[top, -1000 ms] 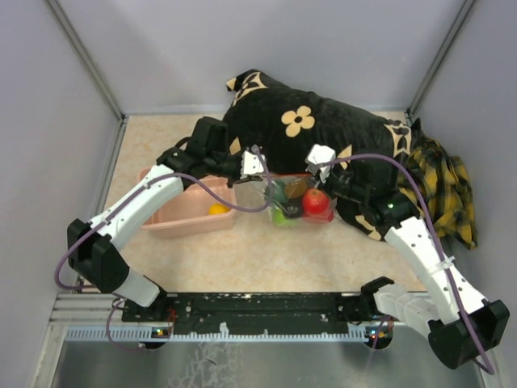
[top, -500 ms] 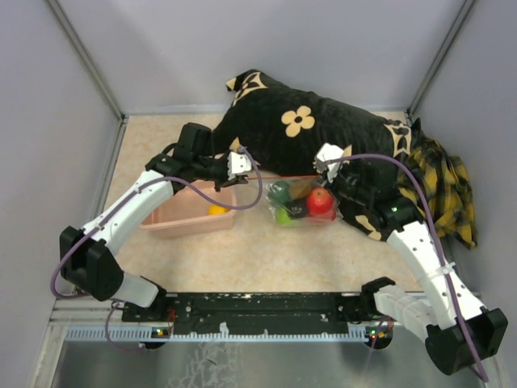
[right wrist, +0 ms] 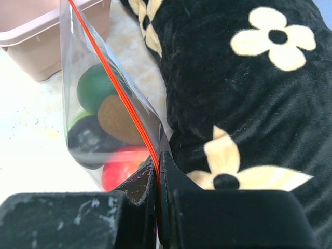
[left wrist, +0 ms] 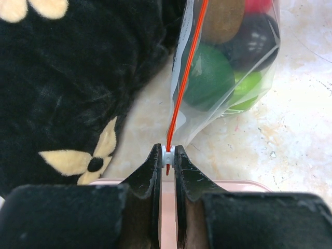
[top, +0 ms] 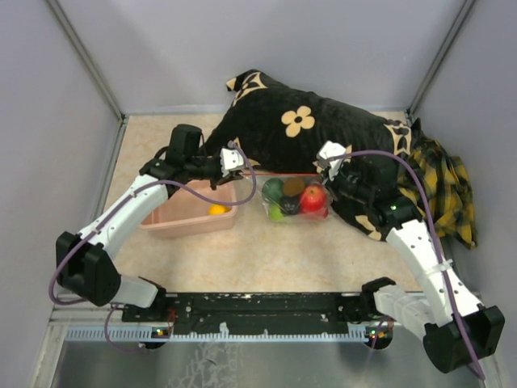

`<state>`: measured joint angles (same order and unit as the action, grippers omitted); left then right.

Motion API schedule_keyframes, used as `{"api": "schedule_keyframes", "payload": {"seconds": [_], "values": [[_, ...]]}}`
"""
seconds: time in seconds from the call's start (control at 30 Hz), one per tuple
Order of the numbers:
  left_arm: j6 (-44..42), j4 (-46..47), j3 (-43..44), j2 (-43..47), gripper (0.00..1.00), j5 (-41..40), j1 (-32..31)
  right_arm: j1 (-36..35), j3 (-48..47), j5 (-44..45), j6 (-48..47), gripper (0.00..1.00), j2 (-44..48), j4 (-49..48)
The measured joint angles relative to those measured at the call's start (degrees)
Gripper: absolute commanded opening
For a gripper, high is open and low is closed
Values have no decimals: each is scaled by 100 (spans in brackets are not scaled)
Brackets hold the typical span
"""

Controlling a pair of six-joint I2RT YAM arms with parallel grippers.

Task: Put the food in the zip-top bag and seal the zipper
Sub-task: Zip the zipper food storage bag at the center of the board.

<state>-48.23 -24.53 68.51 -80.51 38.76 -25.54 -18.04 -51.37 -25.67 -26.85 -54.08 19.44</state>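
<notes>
- big black flowered cushion [top: 323, 121] sits along the back of the table, and the bag is tucked right up against its front edge
- pink tub [top: 186, 227] is just left of the bag, with one yellow piece [top: 216, 209] lying in it, so I'd say not all the food made it in
- the clear bag [left wrist: 188, 124] hangs between the two grippers, stuffed with toy fruit [top: 295, 198]: green, lime, brown, dark and red
- right gripper [right wrist: 157, 155] is clamped tight on the bag's right top corner, right where the red strip ends, hard up against the cushion
- left gripper [left wrist: 166, 150] is at the opposite end, over the tub's rim, fingers pressed together on the little white slider [left wrist: 166, 156]
- the red zipper strip [left wrist: 184, 88] is the bit that matters: it runs side to side across the table, pulled taut in a straight line from one gripper to the other, and the slider sits at its far left end
- it shows as one thin line the whole way, so my guess is it's zipped shut and letting go is next, though I can't be sure of the seal
- no brand or writing I can read anywhere, and I can't make out a label on the bag
</notes>
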Motion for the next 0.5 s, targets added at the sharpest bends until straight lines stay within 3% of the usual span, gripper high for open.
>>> {"api": "schedule_keyframes", "payload": {"seconds": [0.07, 0.2, 0.37, 0.4, 0.5], "values": [[55, 44, 42, -55, 11, 44, 22, 24, 0, -39, 7, 10, -17, -13], [33, 57, 33, -52, 12, 70, 61, 72, 7, -44, 66, 40, 59, -129], [-28, 57, -98, 144, 20, 140, 98, 98, 125, 63, 225, 60, 516, -417], [-37, 57, -131, 208, 22, 166, 98, 98, 153, 103, 284, 69, 612, -505], [-46, 57, -299, 487, 35, 280, 96, 98, 249, 323, 514, 72, 844, -800]]}}
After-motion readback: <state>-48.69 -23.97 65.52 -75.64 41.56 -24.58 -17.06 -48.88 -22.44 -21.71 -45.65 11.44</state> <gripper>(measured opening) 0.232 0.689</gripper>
